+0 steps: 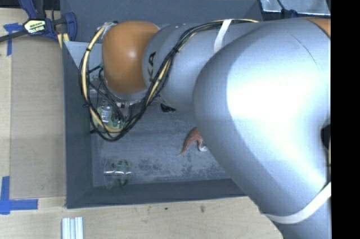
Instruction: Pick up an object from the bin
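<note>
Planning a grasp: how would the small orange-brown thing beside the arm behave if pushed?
The orange-brown thing looks small and thin, so probably light and apt to slide on the bin floor. Its irregular, pointed shape suggests it would not roll. Stiffness I cannot tell.

Overhead glare on arm, shadowed bin

One grey metal bin has three small loose things countable on its floor. They are one orange-brown curved piece near the middle, one clear-and-green item towards the lower-left corner, and one small dark scrap at the arm's edge. One robot arm covers much of the floor, so whatever lies under it cannot be counted.
</note>
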{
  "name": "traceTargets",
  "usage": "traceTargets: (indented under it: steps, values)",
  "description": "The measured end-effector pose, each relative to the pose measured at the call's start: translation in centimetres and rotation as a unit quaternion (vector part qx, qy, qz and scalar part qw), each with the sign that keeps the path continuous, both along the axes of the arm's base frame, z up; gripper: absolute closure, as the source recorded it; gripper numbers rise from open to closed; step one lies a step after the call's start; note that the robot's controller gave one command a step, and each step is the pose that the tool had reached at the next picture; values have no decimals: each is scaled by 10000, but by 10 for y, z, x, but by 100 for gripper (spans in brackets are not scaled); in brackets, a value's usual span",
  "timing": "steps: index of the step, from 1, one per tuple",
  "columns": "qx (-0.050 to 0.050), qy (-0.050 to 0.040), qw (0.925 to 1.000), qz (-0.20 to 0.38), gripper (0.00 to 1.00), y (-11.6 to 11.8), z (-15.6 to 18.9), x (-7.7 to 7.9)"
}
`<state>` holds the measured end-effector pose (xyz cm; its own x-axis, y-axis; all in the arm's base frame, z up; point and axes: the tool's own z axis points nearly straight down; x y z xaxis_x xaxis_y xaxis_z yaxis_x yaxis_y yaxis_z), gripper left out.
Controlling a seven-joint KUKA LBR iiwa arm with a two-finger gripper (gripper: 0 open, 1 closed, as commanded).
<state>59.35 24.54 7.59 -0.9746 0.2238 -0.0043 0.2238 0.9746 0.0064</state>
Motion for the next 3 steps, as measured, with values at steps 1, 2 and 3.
traceTargets:
  steps: [1, 2, 3]
  values:
    - [0, 0, 10000, 1, 100, 0, 0, 0]
    - [-1, -2, 10000, 2, 100, 0, 3, 0]
    - [-2, -14, 10000, 2, 100, 0, 8, 1]
